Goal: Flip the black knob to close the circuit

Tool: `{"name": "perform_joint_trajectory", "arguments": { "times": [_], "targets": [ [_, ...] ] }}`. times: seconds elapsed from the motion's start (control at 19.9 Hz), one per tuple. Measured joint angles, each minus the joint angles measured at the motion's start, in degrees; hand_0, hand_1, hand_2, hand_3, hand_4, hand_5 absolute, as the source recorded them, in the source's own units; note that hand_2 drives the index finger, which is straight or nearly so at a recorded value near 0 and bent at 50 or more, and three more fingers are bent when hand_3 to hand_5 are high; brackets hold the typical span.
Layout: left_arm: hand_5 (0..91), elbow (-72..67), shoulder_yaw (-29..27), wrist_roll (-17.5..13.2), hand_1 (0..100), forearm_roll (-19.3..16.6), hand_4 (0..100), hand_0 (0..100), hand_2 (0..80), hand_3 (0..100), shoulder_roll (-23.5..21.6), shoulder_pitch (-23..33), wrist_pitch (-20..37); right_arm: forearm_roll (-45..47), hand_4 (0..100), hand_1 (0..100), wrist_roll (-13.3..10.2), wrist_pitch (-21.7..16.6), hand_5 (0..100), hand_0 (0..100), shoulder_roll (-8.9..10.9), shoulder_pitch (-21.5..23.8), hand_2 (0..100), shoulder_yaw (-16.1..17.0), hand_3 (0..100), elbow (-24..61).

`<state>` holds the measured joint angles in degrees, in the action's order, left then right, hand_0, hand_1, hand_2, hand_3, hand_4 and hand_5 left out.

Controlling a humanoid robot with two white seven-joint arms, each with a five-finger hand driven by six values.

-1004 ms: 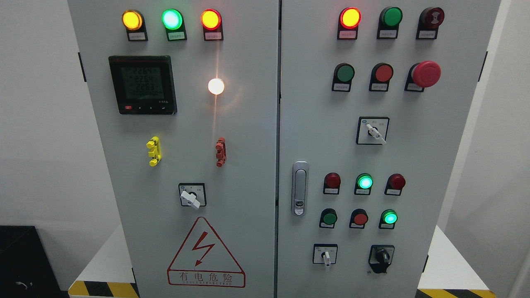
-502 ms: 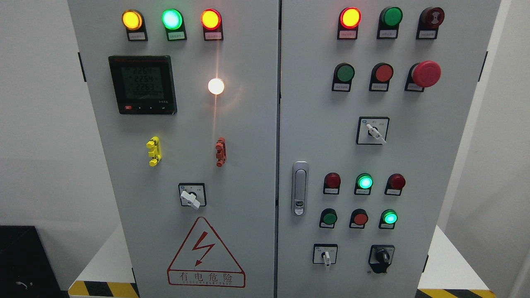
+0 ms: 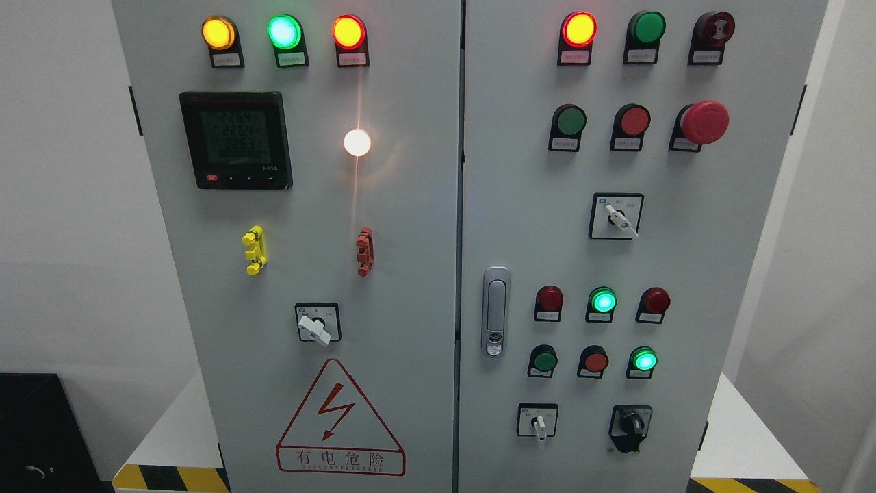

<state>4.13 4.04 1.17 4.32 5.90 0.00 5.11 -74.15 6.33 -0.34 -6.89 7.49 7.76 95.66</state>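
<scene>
Tiny label text under the indicator lamps [image 3: 283,32] unreadable; cabinet [image 3: 410,205] top and base cut off.

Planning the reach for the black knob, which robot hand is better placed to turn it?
Probably the right, though neither robot hand is in view. The black knob sits at the lower right of the right door, on the right arm's side.

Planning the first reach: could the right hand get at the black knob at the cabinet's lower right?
Probably yes. Nothing covers the black knob on the right door, and it sits low on the right side. Neither hand is in view, so this is a guess.
</scene>
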Motion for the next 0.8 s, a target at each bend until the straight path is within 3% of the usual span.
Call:
{"name": "perform_joint_trajectory", "arguments": {
  "times": [0.8],
  "targets": [
    [0.0, 0.0, 0.0, 0.0, 56, -0.01, 0, 12, 0.0, 0, 0.0, 0.0, 0.0, -5.1, 100, 0, 6.95, 1.6, 100, 0, -0.55, -10.62, 96, 0.37, 100, 7.64]
  ]
}}
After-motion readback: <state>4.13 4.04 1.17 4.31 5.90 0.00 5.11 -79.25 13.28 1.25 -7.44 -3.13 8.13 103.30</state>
